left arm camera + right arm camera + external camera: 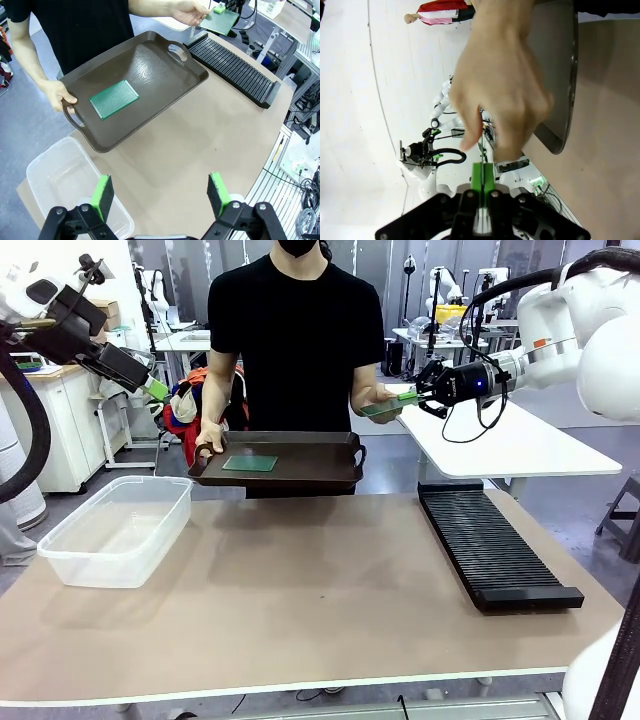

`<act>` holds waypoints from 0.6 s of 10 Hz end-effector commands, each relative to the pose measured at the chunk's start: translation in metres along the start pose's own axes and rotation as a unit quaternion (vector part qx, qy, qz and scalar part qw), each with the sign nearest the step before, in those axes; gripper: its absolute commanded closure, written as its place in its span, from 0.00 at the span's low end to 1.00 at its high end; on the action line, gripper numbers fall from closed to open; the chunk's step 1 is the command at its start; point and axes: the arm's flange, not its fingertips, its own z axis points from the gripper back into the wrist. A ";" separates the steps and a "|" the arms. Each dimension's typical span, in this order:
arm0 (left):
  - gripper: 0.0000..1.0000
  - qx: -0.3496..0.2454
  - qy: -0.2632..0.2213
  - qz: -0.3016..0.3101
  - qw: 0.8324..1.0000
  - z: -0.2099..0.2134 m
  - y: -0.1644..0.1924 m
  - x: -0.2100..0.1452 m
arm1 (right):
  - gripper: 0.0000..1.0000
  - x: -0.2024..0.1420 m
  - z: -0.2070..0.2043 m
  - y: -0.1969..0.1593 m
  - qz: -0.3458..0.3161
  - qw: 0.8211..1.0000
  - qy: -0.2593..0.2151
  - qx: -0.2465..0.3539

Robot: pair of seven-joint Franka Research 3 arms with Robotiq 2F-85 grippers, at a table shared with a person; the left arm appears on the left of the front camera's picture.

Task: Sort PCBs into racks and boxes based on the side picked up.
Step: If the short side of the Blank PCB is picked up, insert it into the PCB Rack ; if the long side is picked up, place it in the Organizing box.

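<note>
1. Right claw (pixel 420 396): closed on the right edge of a PCB (pixel 383 409), raised above the far right of the tabletop (pixel 320 600), beyond the far end of the rack (pixel 495 550). In the right wrist view the green pads (pixel 483 175) meet with almost no gap.
2. The person's hand (pixel 372 400) grips the left edge of the same PCB. Two holders share the board, so the step in hand is judged to be a handover.
3. Hold the pinch firm and level. Do not pull until the hand lets go. Then draw straight back, without twisting, because the thin board could slip or flex.
4. Confirm which side is held before choosing: the rack is near on the right and the box (pixel 115 530) is near on the left.
5. Left claw (pixel 160 192): wide and empty, raised over the box's inner end.
6. A second PCB (pixel 114 99) lies flat on the tray (pixel 300 478), which the person's other hand (pixel 210 438) holds by its left handle.
</note>
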 end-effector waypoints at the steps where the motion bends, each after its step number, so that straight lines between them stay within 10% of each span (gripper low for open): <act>1: 0.00 -0.006 0.001 0.001 1.000 0.000 0.000 -0.002 | 1.00 0.000 0.000 -0.001 -0.001 1.000 0.001 0.001; 6: 0.00 -0.006 0.001 0.001 1.000 0.000 0.000 -0.002 | 1.00 0.000 0.000 -0.001 -0.001 1.000 0.001 0.001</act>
